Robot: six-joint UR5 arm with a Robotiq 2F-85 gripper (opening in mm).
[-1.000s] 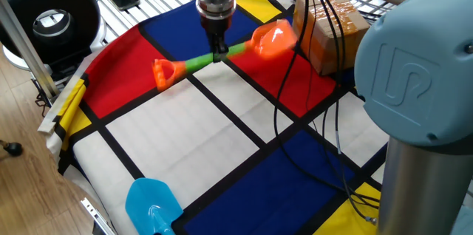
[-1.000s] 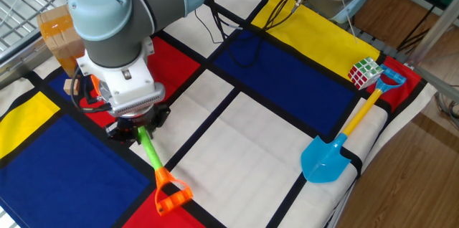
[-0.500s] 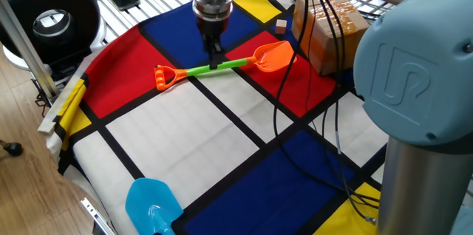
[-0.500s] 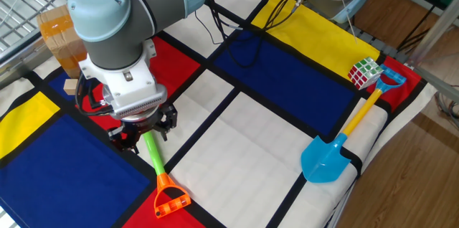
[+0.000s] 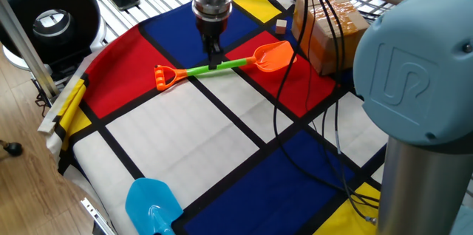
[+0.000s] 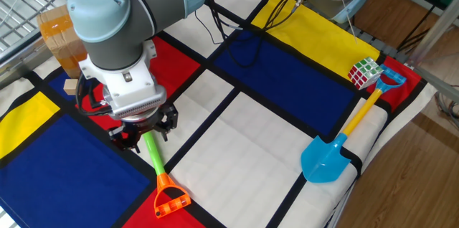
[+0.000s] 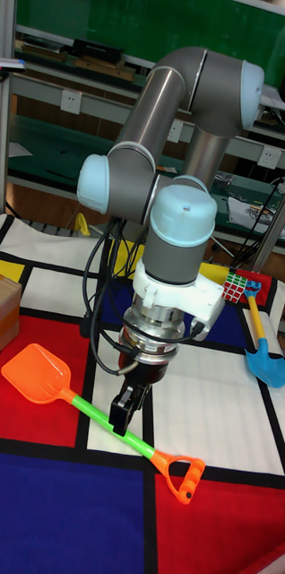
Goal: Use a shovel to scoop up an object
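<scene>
Colorful Mondrian-style tablecloth (image 5: 185, 128) is covering the table, and the gripper (image 5: 213, 59) is open above the shovel (image 5: 222, 64) mid-shaft, blade lying flat. Looks like the approach step; next it's needing a grip on the shaft.

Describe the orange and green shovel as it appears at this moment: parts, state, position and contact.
The shovel looks like toy plastic: an orange scoop blade, a thin bright green shaft and an orange D-shaped loop. It lies flat on the colour-block cloth, blade on a red panel, empty. The gripper stands upright over the mid-shaft with a finger on each side; it is open, not clamping.
</scene>
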